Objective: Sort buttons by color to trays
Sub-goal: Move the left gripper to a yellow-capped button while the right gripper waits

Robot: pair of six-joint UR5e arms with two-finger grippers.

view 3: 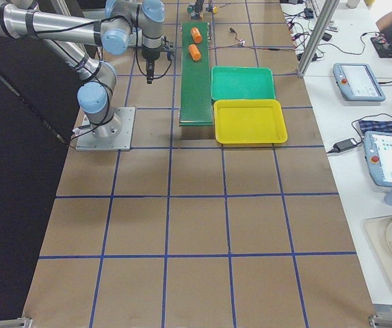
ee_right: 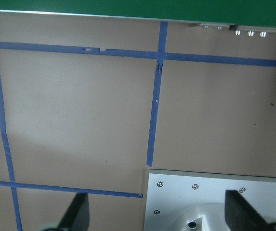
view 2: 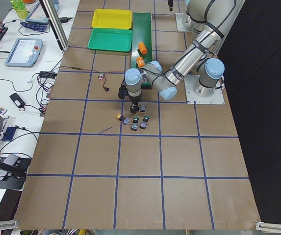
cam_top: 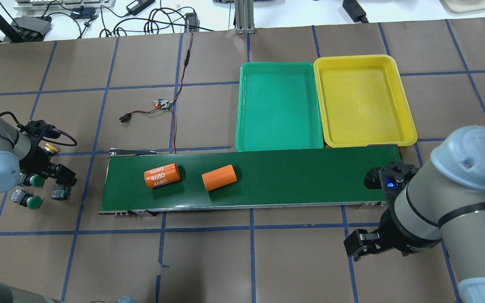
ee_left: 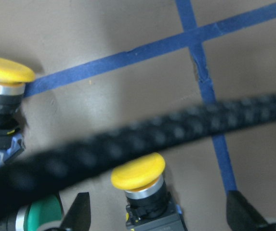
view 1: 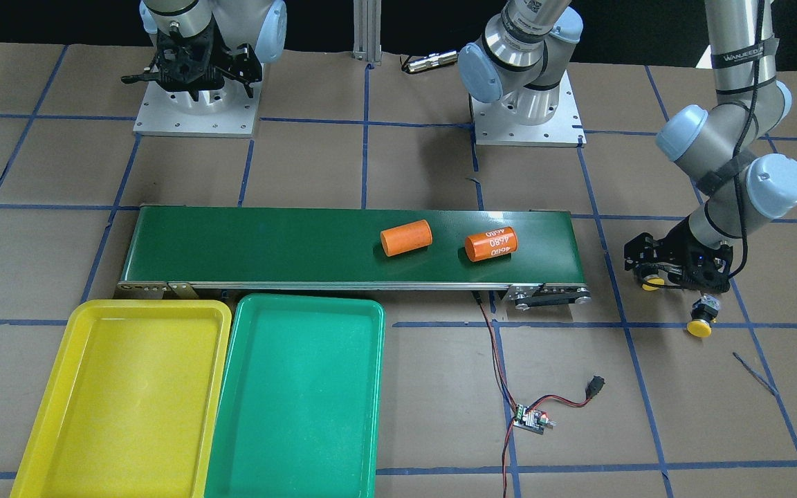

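2 arms work at 1 counter point(cam_top: 225, 261) covered in brown paper with a blue tape grid. A long dark green conveyor belt point(cam_top: 310, 181) lies across its middle. On the side of the belt away from the robot, at the end nearer the right arm, the green tray point(cam_top: 280, 105) and the yellow tray point(cam_top: 360, 101) sit side by side. Neither holds a button. 2 orange cylinders point(cam_top: 161, 175) lie on the belt and are not part of the sort.

The right end effector point(view 1: 194, 76) hangs over its own base plate point(ee_right: 215, 192) with the fingers spread wide and nothing between them.

The left end effector point(ee_left: 158, 214) is low over the counter past the belt's other end, well apart from both trays. Its fingers are spread. 1 yellow button point(ee_left: 138, 175) stands between them, touching neither.

All 4 buttons are grouped here: a second yellow button point(ee_left: 5, 77) close by and 2 green buttons point(cam_top: 37, 181) just beside the end effector. A blurred cable point(ee_left: 186, 130) crosses the wrist view.

Step in hand: grasp of button 1 of 4, so the sort is at its start. Next move: close the fingers squarely on the blocky body below the cap, then lift clear of the adjacent green button. The trays look out of the left arm's easy reach, so setting the button on the belt is probably required.
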